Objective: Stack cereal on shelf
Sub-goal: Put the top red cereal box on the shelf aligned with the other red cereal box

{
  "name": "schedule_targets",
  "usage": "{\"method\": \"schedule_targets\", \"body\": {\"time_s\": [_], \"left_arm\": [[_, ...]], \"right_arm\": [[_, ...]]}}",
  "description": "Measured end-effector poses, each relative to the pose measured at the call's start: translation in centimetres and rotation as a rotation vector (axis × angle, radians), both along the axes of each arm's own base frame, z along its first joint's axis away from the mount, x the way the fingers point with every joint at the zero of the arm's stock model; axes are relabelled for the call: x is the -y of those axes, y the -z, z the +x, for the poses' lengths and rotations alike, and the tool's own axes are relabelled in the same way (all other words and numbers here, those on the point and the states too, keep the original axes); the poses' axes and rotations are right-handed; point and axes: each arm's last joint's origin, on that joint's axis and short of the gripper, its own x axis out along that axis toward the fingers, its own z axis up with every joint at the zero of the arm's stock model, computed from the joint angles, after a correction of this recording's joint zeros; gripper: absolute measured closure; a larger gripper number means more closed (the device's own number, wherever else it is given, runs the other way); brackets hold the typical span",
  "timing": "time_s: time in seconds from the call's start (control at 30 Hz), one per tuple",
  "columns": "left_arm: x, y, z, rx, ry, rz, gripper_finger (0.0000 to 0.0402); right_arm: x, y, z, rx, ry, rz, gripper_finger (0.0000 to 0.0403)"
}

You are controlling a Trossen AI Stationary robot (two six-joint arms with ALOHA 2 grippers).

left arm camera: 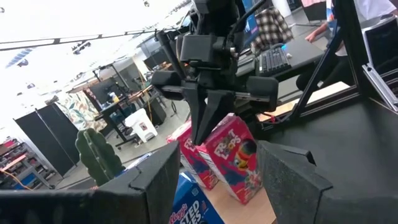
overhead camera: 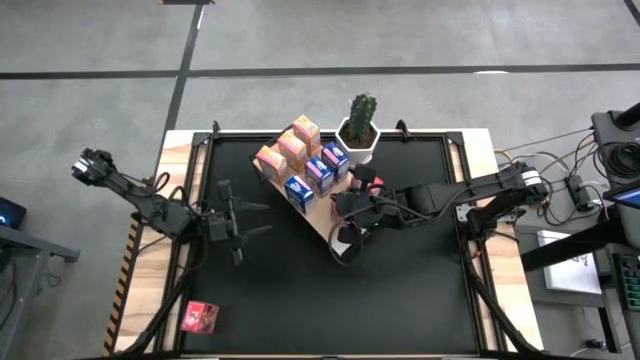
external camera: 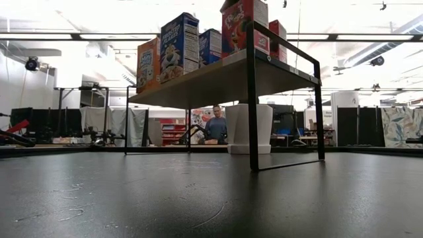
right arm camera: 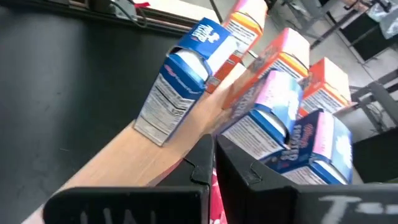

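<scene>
The shelf (overhead camera: 322,216) is a light-wood board on thin black legs, set at a slant near the middle-far part of the black table (overhead camera: 300,290). On it stand small cereal boxes (overhead camera: 300,160): three orange ones along the far-left side, blue ones beside them, and pink-red ones toward the right end. One more red box (overhead camera: 199,318) lies on the black surface, at its near-left corner.

The right gripper (overhead camera: 347,205) hangs over the shelf's right end, fingers pressed together with nothing between them. The left gripper (overhead camera: 248,218) waits over bare table left of the shelf, fingers spread and empty.

Only the low view shows the shelf's leg frame and the boxes raised above the tabletop, with a person (external camera: 215,127) far behind. The left wrist view alone shows the pink boxes' printed fronts beneath the right gripper. A white potted cactus (overhead camera: 359,130) stands just behind the shelf.
</scene>
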Motion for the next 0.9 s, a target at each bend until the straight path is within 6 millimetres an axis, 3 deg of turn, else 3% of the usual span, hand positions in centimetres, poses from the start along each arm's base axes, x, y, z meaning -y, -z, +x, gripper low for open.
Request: {"method": "schedule_targets", "body": {"time_s": [0.37, 0.63, 0.9], "left_arm": [[0.0, 0.0, 0.0, 0.0, 0.0, 0.0, 0.0205], [0.0, 0.0, 0.0, -0.002, 0.0, 0.002, 0.0205], [0.0, 0.0, 0.0, -0.007, -0.001, 0.008, 0.0205]], "right_arm": [[-0.2, -1.0, -0.4, 0.027, -0.014, -0.002, 0.0394], [-1.9, -2.3, -1.1, 0.04, -0.106, 0.102, 0.0394], [-2.3, -1.0, -1.7, -0.066, -0.096, 0.208, 0.0394]]}}
